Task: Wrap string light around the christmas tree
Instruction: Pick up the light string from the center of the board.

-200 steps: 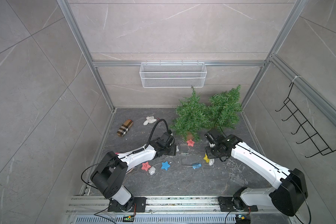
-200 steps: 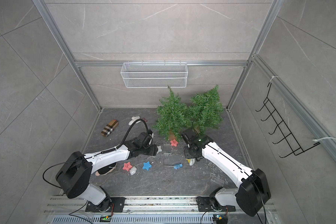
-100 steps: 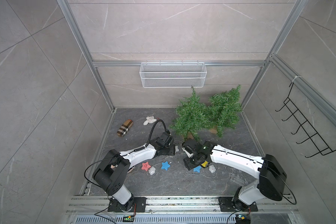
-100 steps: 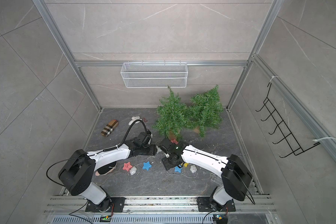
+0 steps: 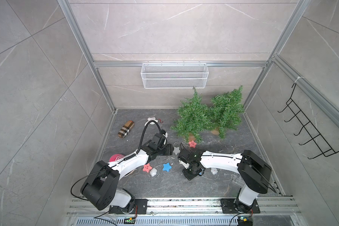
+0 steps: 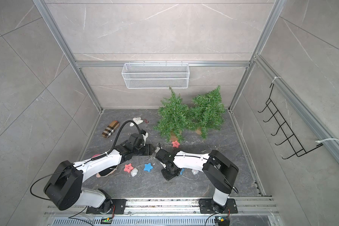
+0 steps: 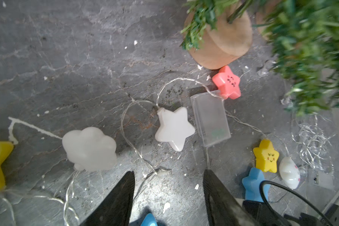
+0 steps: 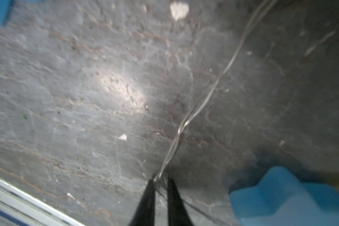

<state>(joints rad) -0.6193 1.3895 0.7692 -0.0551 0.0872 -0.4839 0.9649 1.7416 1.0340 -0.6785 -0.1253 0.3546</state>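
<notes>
Holds the left gripper open, jaws well apart and empty, low over the tabletop, with a loop of thin wire lying between the fingertips and a white star just ahead. Pinches the wire of the string light with the right gripper, jaws nearly together down at the tabletop, a blue star just beside. Has the rest of the string light lying loose on the dark grey, stone-patterned surface: white cloud, clear battery box, and pink star just beside the wooden base of the christmas tree. Works inside grey tiled walls with aluminium framing, a white wire basket on the back wall, a black hook rack on the right wall, and a second tree beside the first.
</notes>
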